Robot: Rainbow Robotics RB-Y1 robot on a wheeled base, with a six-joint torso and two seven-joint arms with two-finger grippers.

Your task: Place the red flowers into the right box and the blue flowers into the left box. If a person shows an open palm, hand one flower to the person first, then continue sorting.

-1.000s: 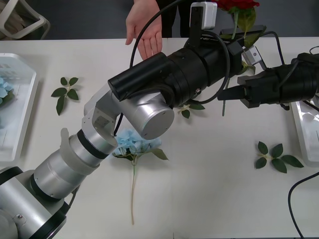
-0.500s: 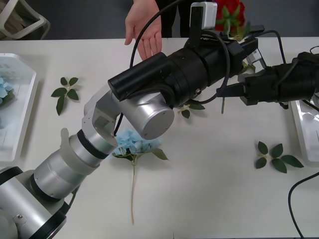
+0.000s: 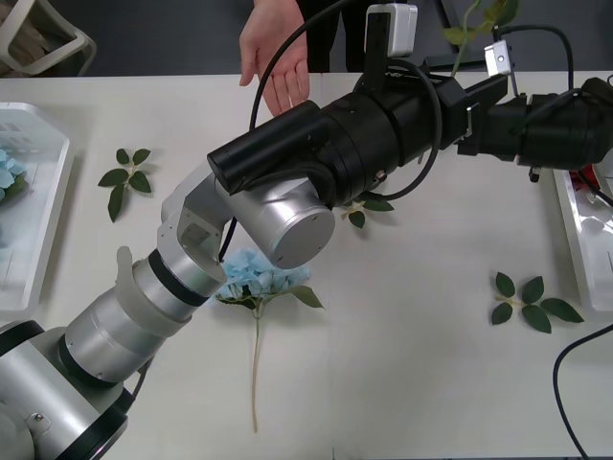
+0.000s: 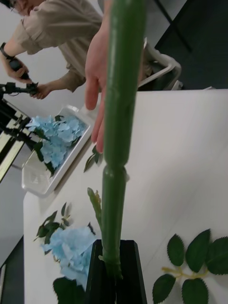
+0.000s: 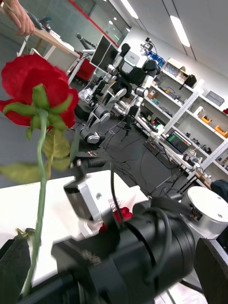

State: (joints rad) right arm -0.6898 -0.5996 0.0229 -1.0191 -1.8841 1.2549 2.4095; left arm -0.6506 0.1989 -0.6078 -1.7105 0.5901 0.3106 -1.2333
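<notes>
Right end effector (image 4: 113, 278), black fingers closed on the green stem of a red rose (image 5: 38, 90), raised above the far right of the table (image 3: 412, 326); the stem rises upright from the fingers and the bloom stands high in the left wrist view. Left end effector (image 3: 458, 101) reaches across the table just beside the right one, fingers parted at the wrist view's corners (the rose's stem between them). The left arm's bulk crosses the middle of the table and partly covers one blue hydrangea (image 3: 251, 276) lying beneath its elbow. A person's open palm (image 3: 276, 53) is held over the far edge. Left box (image 3: 38, 230) holds blue flowers; right box (image 3: 579, 240) lies at the right edge. Loose leaf sprigs (image 3: 530, 302) lie scattered.
</notes>
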